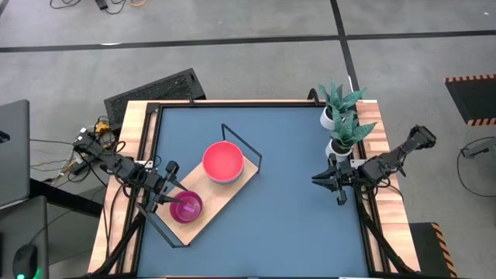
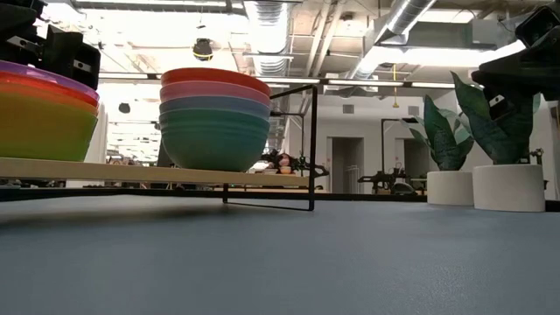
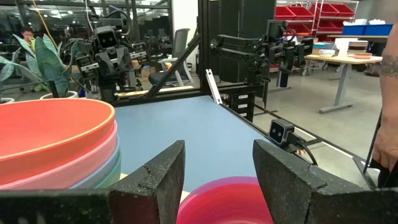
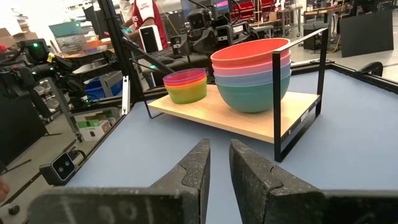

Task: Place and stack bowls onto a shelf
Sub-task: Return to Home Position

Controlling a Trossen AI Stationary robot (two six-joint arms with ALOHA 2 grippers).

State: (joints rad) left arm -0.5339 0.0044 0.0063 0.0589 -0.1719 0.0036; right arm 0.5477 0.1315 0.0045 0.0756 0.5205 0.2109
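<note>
The shelf [image 1: 225, 195], a light wooden board with a black wire frame, lies slantwise on the blue table. On it stand two stacks of bowls. The larger stack [image 1: 223, 161] has red on top, then pink, blue and dark green [image 2: 215, 118]. The smaller stack [image 1: 186, 207] has purple on top, then red, yellow and lime green [image 4: 185, 86]. My left gripper [image 3: 217, 171] is open, just above the near rim of the purple bowl [image 3: 227, 200], one finger on either side, touching nothing. My right gripper [image 4: 219, 163] is nearly shut and empty near the table's right edge.
Two white pots with green plants [image 1: 341, 116] stand at the table's far right, close to my right arm. The shelf's upright wire frame [image 1: 242, 143] rises at its far end. Bare blue tabletop [image 1: 294, 225] lies between the shelf and my right gripper.
</note>
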